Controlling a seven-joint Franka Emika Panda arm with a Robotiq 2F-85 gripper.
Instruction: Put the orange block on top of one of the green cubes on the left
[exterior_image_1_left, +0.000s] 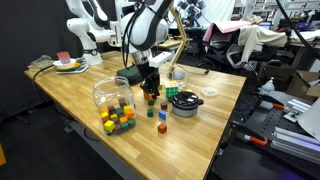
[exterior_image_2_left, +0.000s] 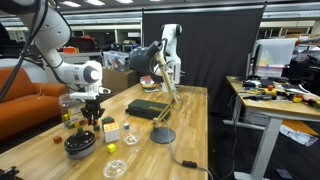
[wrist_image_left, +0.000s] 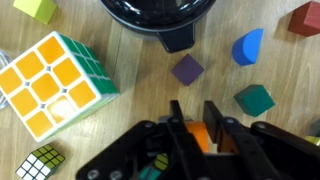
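In the wrist view my gripper (wrist_image_left: 193, 108) is shut on the orange block (wrist_image_left: 200, 138), which sits between the two black fingers above the wooden table. A teal-green cube (wrist_image_left: 255, 99) lies just right of the fingertips. A lime-green cube (wrist_image_left: 35, 8) lies at the top left corner. In both exterior views the gripper (exterior_image_1_left: 150, 80) (exterior_image_2_left: 92, 112) hangs low over the table, next to the dark bowl (exterior_image_1_left: 185, 102) (exterior_image_2_left: 80, 145). The orange block can be made out in the first exterior view.
A large puzzle cube (wrist_image_left: 55, 80), a small one (wrist_image_left: 40, 162), a purple cube (wrist_image_left: 186, 69), a blue block (wrist_image_left: 247, 47) and a red block (wrist_image_left: 305, 17) lie around the gripper. A clear jar (exterior_image_1_left: 112, 93) and a multicoloured cube cluster (exterior_image_1_left: 118, 120) stand nearby. A dark flat box (exterior_image_2_left: 147, 108) lies farther back.
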